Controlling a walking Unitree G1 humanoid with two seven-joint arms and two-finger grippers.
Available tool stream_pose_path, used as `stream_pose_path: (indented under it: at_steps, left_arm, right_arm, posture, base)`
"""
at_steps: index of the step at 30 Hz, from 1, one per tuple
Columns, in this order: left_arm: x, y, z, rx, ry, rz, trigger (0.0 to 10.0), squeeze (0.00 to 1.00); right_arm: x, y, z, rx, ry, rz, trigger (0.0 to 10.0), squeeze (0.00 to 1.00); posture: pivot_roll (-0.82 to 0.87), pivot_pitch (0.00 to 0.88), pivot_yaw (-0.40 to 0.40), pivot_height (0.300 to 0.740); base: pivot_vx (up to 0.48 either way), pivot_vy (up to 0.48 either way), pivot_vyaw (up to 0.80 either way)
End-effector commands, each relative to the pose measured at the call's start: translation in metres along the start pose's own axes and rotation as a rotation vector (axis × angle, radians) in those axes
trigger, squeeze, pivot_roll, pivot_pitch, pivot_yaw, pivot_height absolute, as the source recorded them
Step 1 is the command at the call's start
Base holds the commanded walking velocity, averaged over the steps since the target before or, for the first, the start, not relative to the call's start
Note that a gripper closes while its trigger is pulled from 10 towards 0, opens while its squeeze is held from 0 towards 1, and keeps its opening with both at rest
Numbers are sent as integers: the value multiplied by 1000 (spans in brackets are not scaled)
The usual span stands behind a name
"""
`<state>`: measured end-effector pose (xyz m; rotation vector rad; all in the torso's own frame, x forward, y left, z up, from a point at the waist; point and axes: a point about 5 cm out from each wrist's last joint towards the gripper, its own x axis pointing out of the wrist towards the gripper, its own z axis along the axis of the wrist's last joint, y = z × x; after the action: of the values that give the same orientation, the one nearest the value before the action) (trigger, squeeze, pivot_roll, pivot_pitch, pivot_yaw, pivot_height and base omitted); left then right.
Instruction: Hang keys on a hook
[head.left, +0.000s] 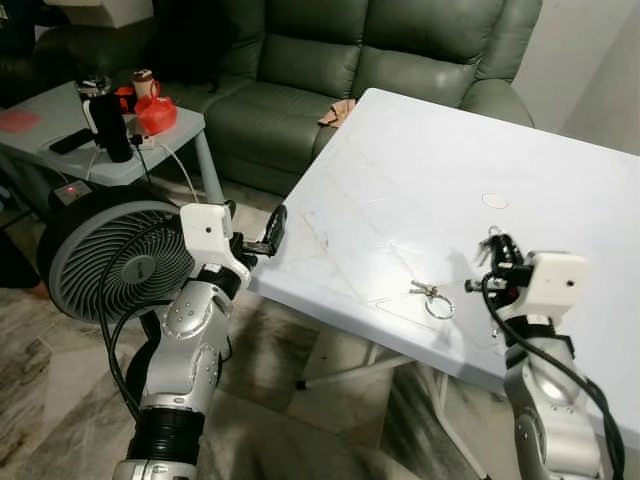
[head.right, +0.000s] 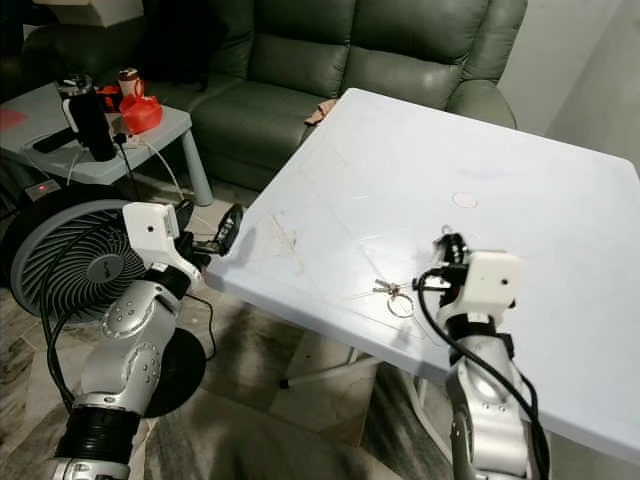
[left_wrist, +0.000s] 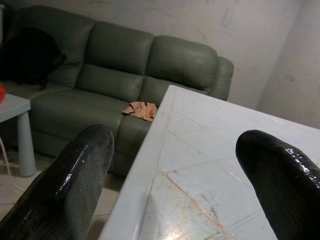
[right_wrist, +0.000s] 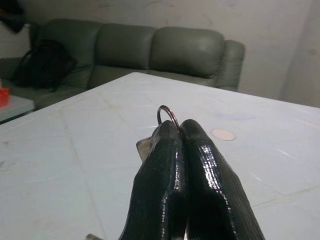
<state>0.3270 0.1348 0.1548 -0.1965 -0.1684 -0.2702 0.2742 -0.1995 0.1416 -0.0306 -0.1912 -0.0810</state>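
keys: 2 sets | 1 on table (head.left: 400, 190): keys (head.left: 430, 297) | right fingers (right_wrist: 181, 165) pinch key ring (right_wrist: 167, 114) | left fingers (left_wrist: 75, 175) wide

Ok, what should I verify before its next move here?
1. Right gripper shut on key ring: ok.
2. Grip secure: cannot tell; the ring's top just pokes above the fingertips.
3. All keys collected: not ok; a second ring lies on the table.
4. Left gripper open, out of the way at the table's edge: ok.
5. Hook's place: cannot tell.
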Motion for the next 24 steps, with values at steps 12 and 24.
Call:
stream_pose_path:
  at_steps: [12,24]
  left_arm:
    - [12,23,3,29,-1,114,10000,0]
    - [19,24,3,30,9,115,10000,0]
  right_arm:
    - [8,7,5,-21,6,-38,10000,0]
    - [9,11,4,-31,13,-38,10000,0]
  posture:
    - [21,0,-43,740]
    - [13,0,-33,740]
  base:
    - [0,0,0]
    - [0,0,0]
